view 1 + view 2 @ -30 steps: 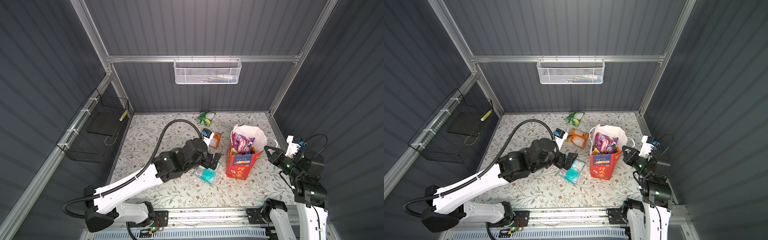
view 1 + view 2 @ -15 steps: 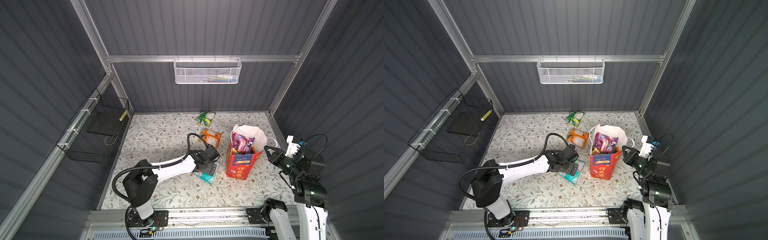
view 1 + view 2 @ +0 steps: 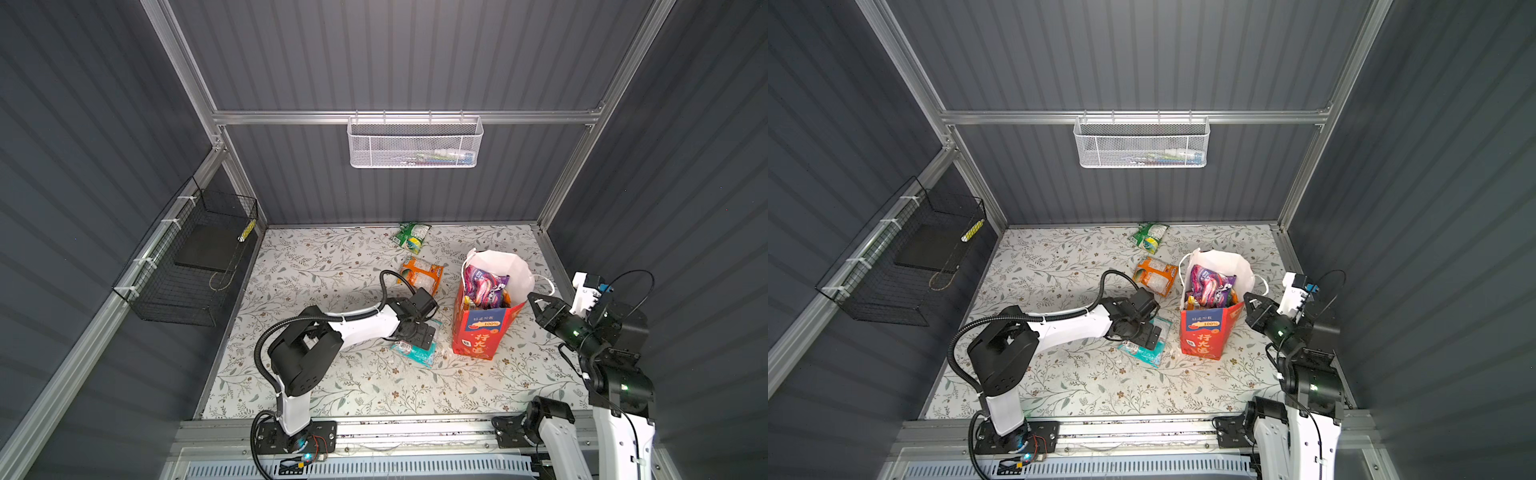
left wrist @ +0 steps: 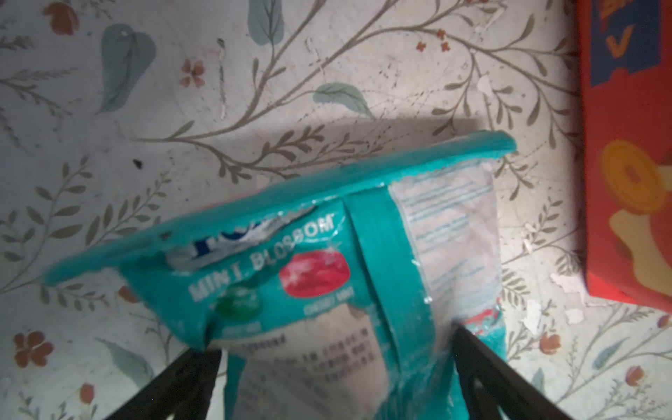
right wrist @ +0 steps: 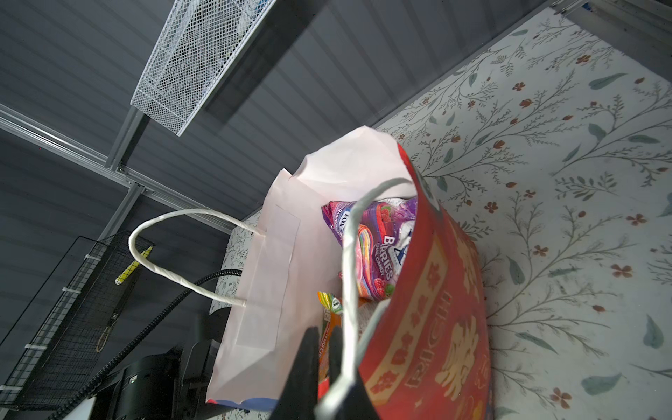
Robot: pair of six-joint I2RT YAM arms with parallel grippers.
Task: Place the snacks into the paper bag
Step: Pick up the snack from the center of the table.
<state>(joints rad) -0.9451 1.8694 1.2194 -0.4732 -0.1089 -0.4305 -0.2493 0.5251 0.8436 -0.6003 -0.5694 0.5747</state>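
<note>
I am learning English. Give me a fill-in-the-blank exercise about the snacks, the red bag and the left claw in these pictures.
1. The left claw stands open around the mint packet, whose colour is ___.
2. In the paper bag, the tallest packet is mostly ___.
3. Outside the bag, ___ packets lie on the table.
Missing words: teal; purple; three.
</note>
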